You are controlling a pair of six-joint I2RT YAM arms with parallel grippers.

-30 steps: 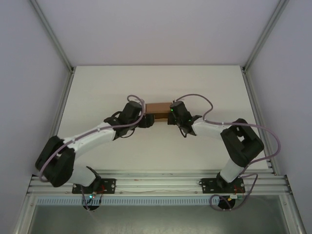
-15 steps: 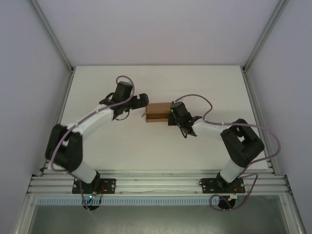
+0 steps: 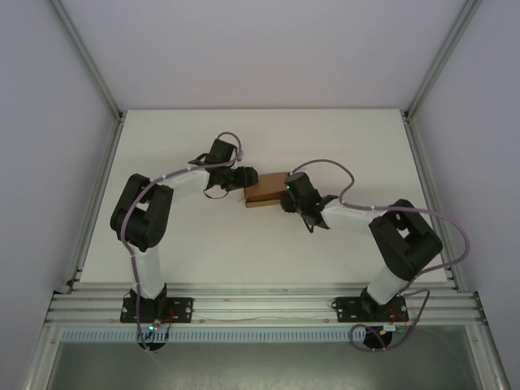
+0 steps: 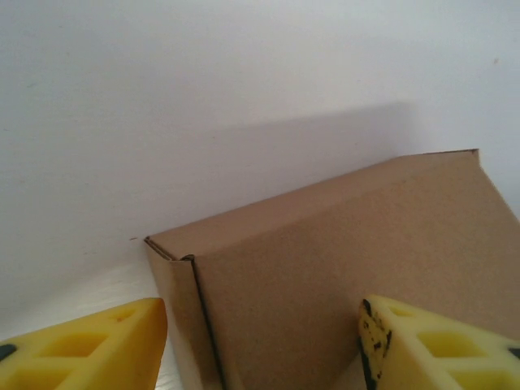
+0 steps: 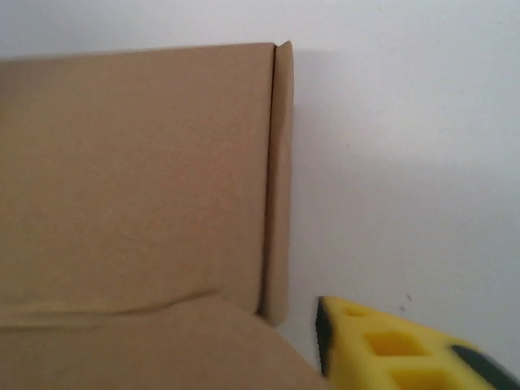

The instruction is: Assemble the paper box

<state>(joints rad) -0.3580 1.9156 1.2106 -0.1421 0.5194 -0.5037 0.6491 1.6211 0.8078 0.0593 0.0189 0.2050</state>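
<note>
White table (image 3: 162, 154), pale walls on three sides, metal rail along the near edge.

Box (image 3: 264, 186) lies mid-table, a little toward the far side, slightly skewed. It reads as a nearly closed, squarish form, no longer a flat sheet: top panel flat, side walls folded down, corners formed. We judge the task close to done.

Left gripper (image 3: 244, 180) is at the box's left end. In its wrist view the yellow fingers (image 4: 89, 345) are spread wide, with the box corner between them and a gap on the left side: released, not pinching.

Right gripper (image 3: 286, 195) is at the right end. Its wrist view gives one yellow finger beside the box's right wall, and it is partly open, not clenched.

A shallow crease shows along the near panel, so perhaps a flap needs pressing home.

Both wrists and their looping cables (image 3: 325, 166) crowd the box, and we judge these the main hindrance.
</note>
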